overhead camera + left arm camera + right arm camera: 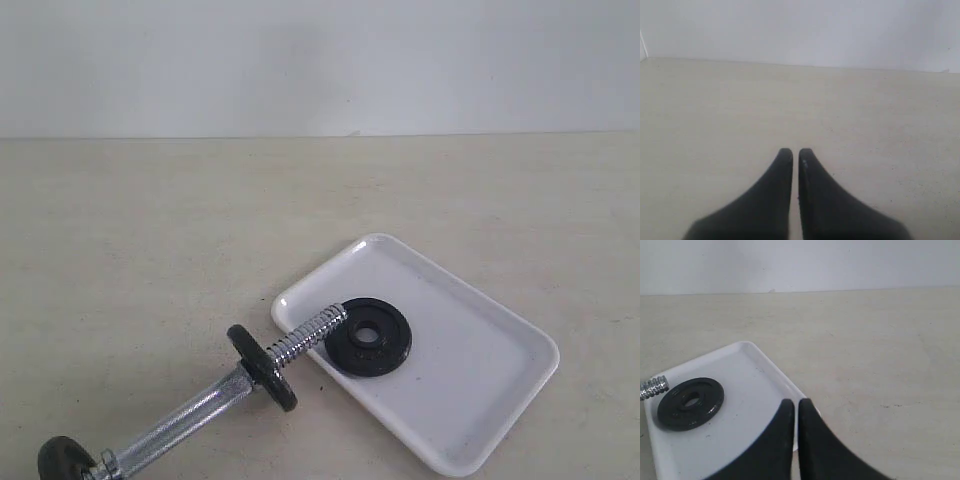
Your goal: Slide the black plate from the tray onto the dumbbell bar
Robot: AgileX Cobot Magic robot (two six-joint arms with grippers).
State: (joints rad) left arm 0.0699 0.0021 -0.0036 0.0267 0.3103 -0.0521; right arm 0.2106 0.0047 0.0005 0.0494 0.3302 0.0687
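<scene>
- A black plate [368, 337] lies flat inside a glossy white tray [470, 385], toward the tray's 9 o'clock end in the exterior view, with its centre hole facing up.
- The tray sits at an angle on a pale beige surface [150, 250], at about 5 o'clock from the middle of the exterior view. A plain white wall [300, 60] rises behind.
- A chrome dumbbell bar [190, 415] runs in from the 7 o'clock corner of the exterior view and points toward 2 o'clock.
- Its threaded end [310, 335] crosses the tray's rim. The tip stops just beside the plate's edge at 10 o'clock, and the pictures do not settle whether the two touch.
- One black disc [262, 367] stands on edge on the bar, just outside the tray. A second black disc [62, 460] shows at the bar's far end, partly cut off by the frame.
- Neither arm shows in the exterior view.
- The left pincer [795, 152] is clenched on nothing, its dark fingers all but meeting above bare surface.
- The right pincer [795, 402] is likewise clenched and empty. It hangs high up and back from the tray, well apart from the plate.
</scene>
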